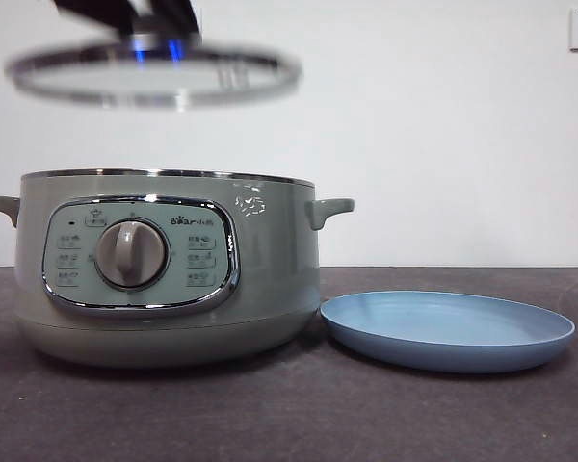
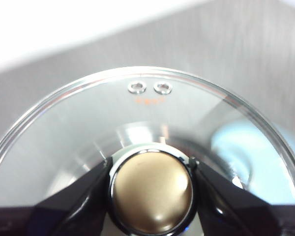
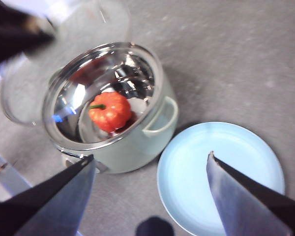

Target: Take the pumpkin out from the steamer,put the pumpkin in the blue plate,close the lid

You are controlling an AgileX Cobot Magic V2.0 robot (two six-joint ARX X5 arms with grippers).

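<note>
Sitting inside the open steamer, one pumpkin rests on the shiny metal floor, stem to one side. One blue plate lies just beside the steamer on the dark table; nothing lies in it. One lid hangs in the air above the steamer, clear of its rim. The left gripper is clamped on the lid's knob, a jaw pressed to each side. The right gripper hovers high over the steamer and plate, jaws spread wide, holding nothing. The control panel carries one grey dial and the word "Bear"; its smaller labels are unreadable.
</note>
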